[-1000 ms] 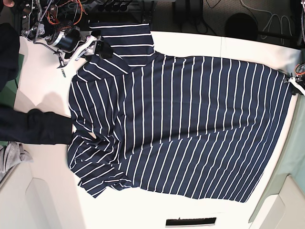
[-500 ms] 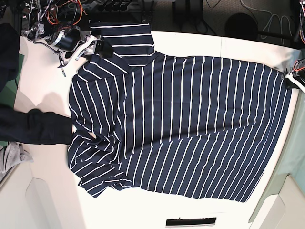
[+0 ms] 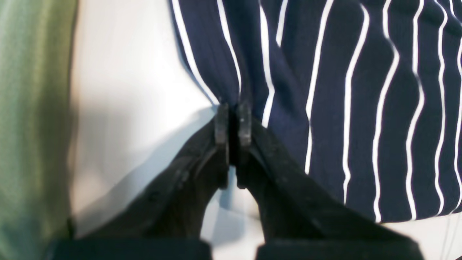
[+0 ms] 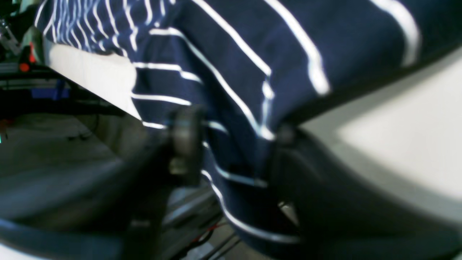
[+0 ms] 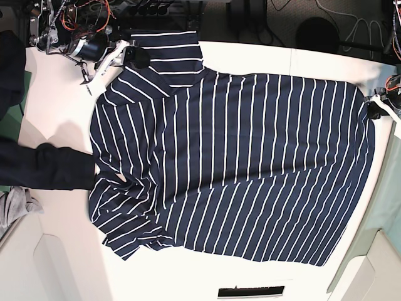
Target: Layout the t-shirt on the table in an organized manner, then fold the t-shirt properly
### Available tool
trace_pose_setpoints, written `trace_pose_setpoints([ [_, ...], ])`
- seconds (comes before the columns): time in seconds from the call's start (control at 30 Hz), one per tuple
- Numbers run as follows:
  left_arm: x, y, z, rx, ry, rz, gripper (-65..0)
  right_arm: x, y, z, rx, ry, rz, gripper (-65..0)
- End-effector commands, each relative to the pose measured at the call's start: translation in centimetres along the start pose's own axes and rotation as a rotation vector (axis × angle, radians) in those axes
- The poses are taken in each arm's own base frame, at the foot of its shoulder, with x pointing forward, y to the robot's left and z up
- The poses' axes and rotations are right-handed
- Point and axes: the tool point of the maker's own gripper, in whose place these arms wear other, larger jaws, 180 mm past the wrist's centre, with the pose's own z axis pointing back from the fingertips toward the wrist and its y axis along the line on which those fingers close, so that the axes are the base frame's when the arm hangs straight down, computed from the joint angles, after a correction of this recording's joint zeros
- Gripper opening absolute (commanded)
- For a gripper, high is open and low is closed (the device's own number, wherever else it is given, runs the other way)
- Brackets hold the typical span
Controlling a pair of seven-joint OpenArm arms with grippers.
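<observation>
The navy t-shirt [image 5: 238, 169] with thin white stripes lies spread almost flat on the white table [image 5: 62, 113], neck end to the left, hem to the right. My left gripper [image 5: 374, 108] is at the hem's far corner. In the left wrist view it [image 3: 233, 121] is shut on a pinch of the t-shirt [image 3: 361, 90], which rises into the jaws. My right gripper [image 5: 125, 55] is at the far sleeve by the table's back edge. In the blurred right wrist view its fingers [image 4: 186, 141] close on bunched fabric of the t-shirt [image 4: 234, 54].
A plain dark garment [image 5: 44, 166] and a grey cloth [image 5: 15, 207] lie at the table's left edge. A green surface [image 5: 388, 207] borders the right side. Cables and dark equipment [image 5: 313, 25] lie beyond the back edge. A black slot [image 5: 250, 291] sits near the front edge.
The left gripper closed on the shirt; the right is still closing. The hem corner has drawn in from the table's right edge. The right gripper shifted slightly.
</observation>
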Motion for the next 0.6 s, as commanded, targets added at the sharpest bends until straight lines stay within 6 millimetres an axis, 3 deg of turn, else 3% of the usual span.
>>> trace_pose_setpoints([
  [0.0, 2.0, 0.3, 0.7, -0.015, -0.053, -0.029, -65.0, 0.6, 0.4, 0.2, 0.016, -0.022, 0.014, -61.9],
  [0.03, 2.3, 0.0, 0.8, -0.039, -0.065, -0.045, -65.0, 0.7, 0.4, 0.2, 0.015, -0.023, 0.015, -65.0],
  [0.2, 3.7, 0.5, 1.8, -0.064, -0.125, 0.008, -65.0, 1.3, 1.6, 1.0, 0.093, -0.081, -0.002, -65.0],
  [0.43, 4.2, 2.2, 3.8, -0.06, -0.173, 0.082, -65.0, 1.7, 0.8, 4.8, 0.03, -0.174, -0.006, -65.0],
  [0.57, 3.4, 2.7, 4.7, -0.067, -0.153, 0.133, -65.0, 1.5, 1.5, 6.6, 0.001, -0.19, 0.033, -65.0],
])
